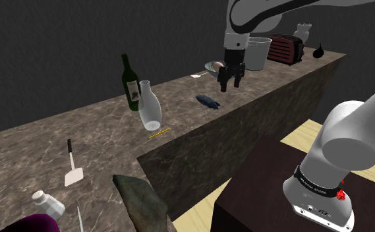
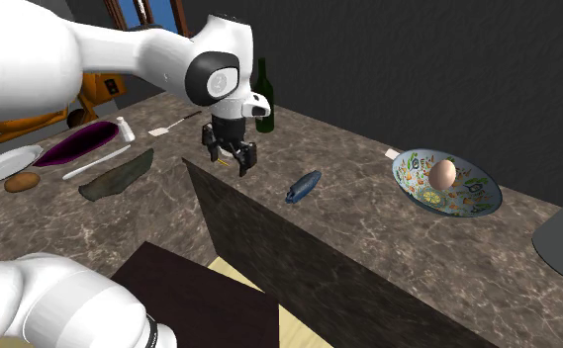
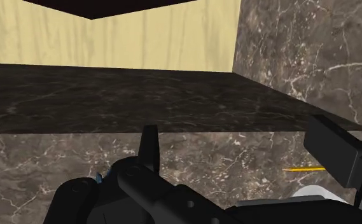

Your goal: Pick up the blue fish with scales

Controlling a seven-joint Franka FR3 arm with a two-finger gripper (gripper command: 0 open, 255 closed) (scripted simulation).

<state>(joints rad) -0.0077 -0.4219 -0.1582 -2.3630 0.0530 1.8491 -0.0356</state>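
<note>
Blue fish [image 1: 207, 101] — long axis across the counter [image 1: 279, 80].

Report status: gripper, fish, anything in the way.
Gripper open, above counter, holding nothing. Blue fish flat on counter, untouched. Nothing between them; bowl and bottle stand well apart.

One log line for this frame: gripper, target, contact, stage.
gripper: open | target: blue fish, lying on counter | contact: none, gripper above counter, apart from fish | stage: pre-grasp, fish not yet picked up
</note>
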